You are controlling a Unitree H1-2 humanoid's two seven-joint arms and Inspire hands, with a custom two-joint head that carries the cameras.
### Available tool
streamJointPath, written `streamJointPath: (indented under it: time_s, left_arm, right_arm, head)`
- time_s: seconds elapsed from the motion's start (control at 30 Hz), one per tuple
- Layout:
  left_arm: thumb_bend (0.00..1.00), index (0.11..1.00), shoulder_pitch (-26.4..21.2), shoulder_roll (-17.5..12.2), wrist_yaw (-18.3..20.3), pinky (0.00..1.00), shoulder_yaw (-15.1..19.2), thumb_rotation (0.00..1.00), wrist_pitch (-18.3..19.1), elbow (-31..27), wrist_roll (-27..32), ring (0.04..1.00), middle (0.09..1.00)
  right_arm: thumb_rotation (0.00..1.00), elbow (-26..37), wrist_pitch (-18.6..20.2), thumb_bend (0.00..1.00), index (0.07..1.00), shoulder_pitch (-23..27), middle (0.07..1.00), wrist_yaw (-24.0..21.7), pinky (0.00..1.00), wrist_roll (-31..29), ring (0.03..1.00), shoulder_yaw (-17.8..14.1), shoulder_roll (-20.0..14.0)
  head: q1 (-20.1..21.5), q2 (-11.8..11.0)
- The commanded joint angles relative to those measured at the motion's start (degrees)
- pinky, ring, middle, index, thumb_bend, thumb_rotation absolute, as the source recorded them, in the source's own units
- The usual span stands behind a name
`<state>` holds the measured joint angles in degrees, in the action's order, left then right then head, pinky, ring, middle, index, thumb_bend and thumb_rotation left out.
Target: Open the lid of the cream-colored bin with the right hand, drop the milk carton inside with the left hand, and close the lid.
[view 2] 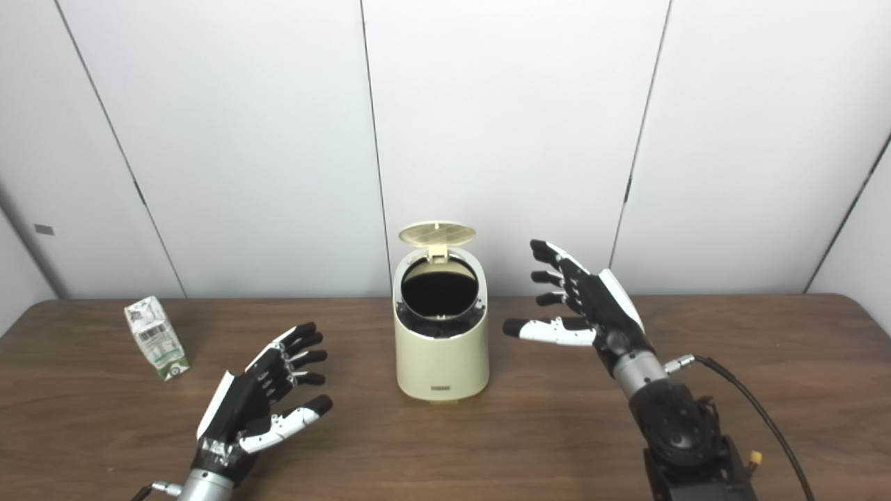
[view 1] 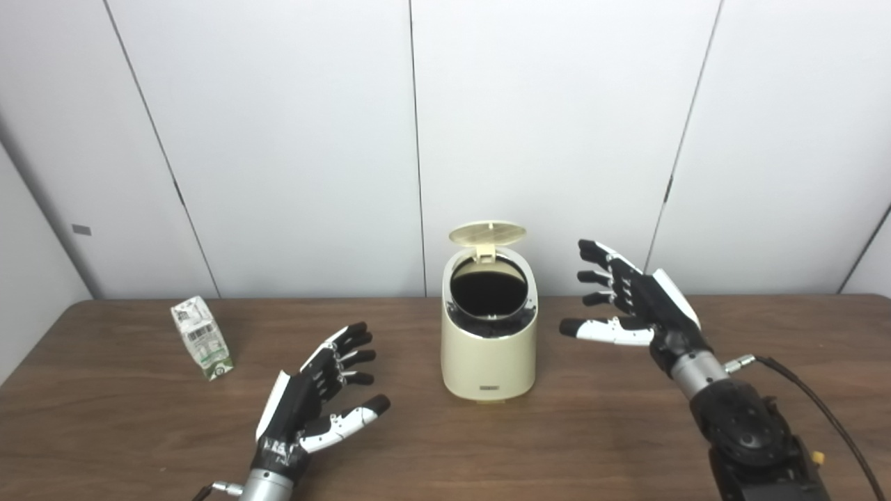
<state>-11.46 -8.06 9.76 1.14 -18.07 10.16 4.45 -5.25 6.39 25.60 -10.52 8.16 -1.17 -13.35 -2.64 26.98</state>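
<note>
The cream-colored bin [view 1: 489,348] stands at the middle of the brown table, its round lid [view 1: 487,234] tipped up at the back and its dark inside showing. A small white and green milk carton [view 1: 202,337] stands upright at the left of the table. My left hand [view 1: 317,400] hovers low between the carton and the bin, open, fingers spread, holding nothing. My right hand [view 1: 630,299] is raised to the right of the bin, open, fingers pointing toward it, a short gap away from its side.
The brown wooden table [view 1: 598,424] ends against white wall panels [view 1: 278,139] behind the bin. A black cable [view 1: 821,410] trails from my right wrist across the table at the right.
</note>
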Motion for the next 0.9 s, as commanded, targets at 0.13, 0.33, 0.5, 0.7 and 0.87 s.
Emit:
streamJointPath:
  time_s: [0.13, 0.33, 0.5, 0.7, 0.87]
  left_arm:
    - [0.71, 0.880, -1.67, -0.56, 0.32, 0.63, 0.10, 0.18, -0.40, -1.76, 0.63, 0.774, 0.834]
    - [0.71, 0.849, -1.83, -0.28, 0.14, 0.59, 0.13, 0.17, -1.04, -1.45, 0.29, 0.730, 0.797]
    - [0.71, 0.845, -2.01, 0.77, -0.23, 0.61, -0.63, 0.14, -2.36, 0.19, -0.70, 0.732, 0.798]
    - [0.75, 0.840, -2.31, 2.14, -0.99, 0.64, -1.66, 0.19, -2.84, 1.86, -2.36, 0.740, 0.807]
    - [0.75, 0.816, -2.59, 1.55, -2.26, 0.64, -0.59, 0.18, -2.22, -1.17, -3.41, 0.730, 0.794]
  right_arm:
    - [0.34, 0.79, -4.77, 0.93, 0.928, -0.42, 0.918, 0.76, 0.78, -1.01, 0.858, 0.34, -0.93]
    - [0.34, -1.57, -9.41, 0.96, 0.916, -2.16, 0.907, 0.99, 0.75, -1.26, 0.849, 0.58, -1.27]
    - [0.31, -4.58, -11.82, 0.94, 0.935, -2.84, 0.924, -0.32, 0.81, -3.88, 0.883, -0.38, -2.16]
    - [0.21, -3.74, -9.81, 0.86, 0.971, -4.26, 0.949, -0.50, 0.85, -4.11, 0.907, -0.67, -3.50]
    - [0.37, -5.97, -11.59, 0.98, 0.891, -3.71, 0.881, -0.81, 0.65, -4.72, 0.807, -0.72, -4.35]
  head:
    - [-0.36, -0.11]
    - [-4.30, -0.62]
    - [-13.64, -3.47]
    - [-20.13, -6.08]
    - [-21.39, -6.57]
